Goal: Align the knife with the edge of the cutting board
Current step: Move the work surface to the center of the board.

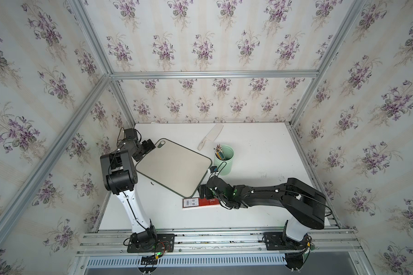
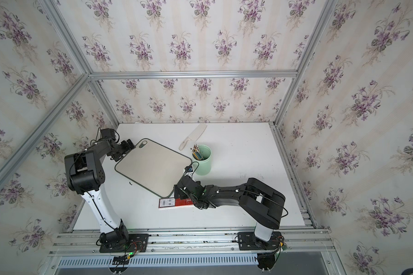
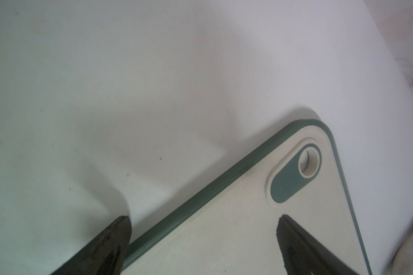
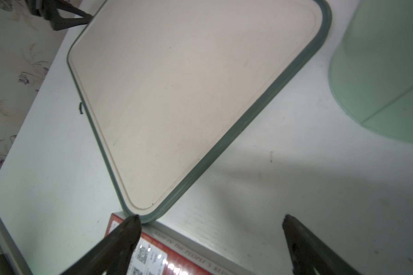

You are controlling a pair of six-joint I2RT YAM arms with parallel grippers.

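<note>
The off-white knife (image 1: pixel 211 136) (image 2: pixel 193 137) lies on the white table beyond the cutting board (image 1: pixel 174 166) (image 2: pixel 153 166), apart from it, handle toward the board. The beige, green-rimmed board lies askew. My left gripper (image 1: pixel 150 145) (image 3: pixel 203 219) is open at the board's (image 3: pixel 236 238) holed far corner, one finger outside the rim and one over the board. At the board's (image 4: pixel 188 95) near corner my right gripper (image 1: pixel 202 190) (image 4: pixel 212 217) stands open, holding nothing, over the red box.
A flat red box (image 1: pixel 196 202) (image 4: pixel 153 257) with a barcode label lies at the board's near corner. A pale green cup (image 1: pixel 224 159) (image 4: pixel 379 71) of pencils stands just right of the board, near the knife's handle. Walls close in the table's back and sides.
</note>
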